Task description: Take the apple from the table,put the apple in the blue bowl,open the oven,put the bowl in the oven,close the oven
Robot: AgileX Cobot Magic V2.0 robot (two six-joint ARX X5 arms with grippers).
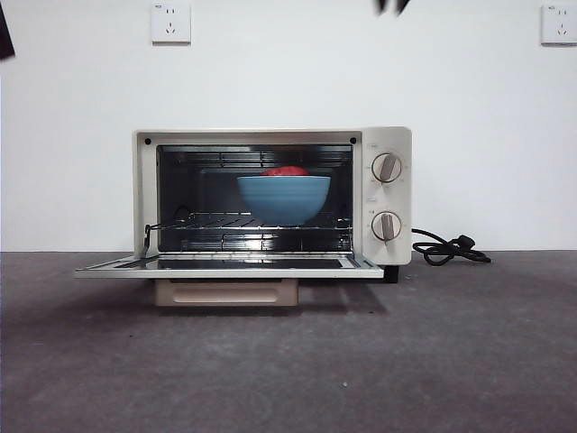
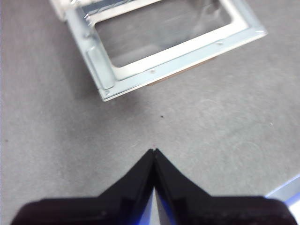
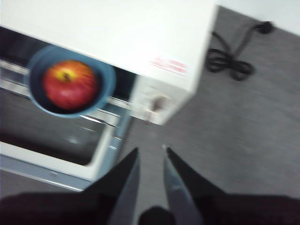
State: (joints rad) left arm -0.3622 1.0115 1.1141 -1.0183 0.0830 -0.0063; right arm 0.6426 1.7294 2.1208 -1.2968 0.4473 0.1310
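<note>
The cream-white oven [image 1: 385,194] stands with its door [image 1: 225,268] folded down flat. Inside, on the wire rack, sits the blue bowl [image 1: 284,200], and the red apple [image 1: 285,170] shows just over its rim. From above, the right wrist view shows the apple [image 3: 70,86] lying in the bowl [image 3: 107,77] at the oven's mouth. My right gripper [image 3: 151,149] hangs above the table in front of the oven's knob side, open a little and empty. My left gripper [image 2: 153,150] is shut on nothing, above bare table [image 2: 211,140] near a corner of the door [image 2: 140,70].
A black cord [image 1: 451,250] lies coiled on the table to the right of the oven. Two wall sockets [image 1: 170,23] sit on the white wall behind. A black tip [image 1: 392,5] shows at the top edge, another at the upper left edge.
</note>
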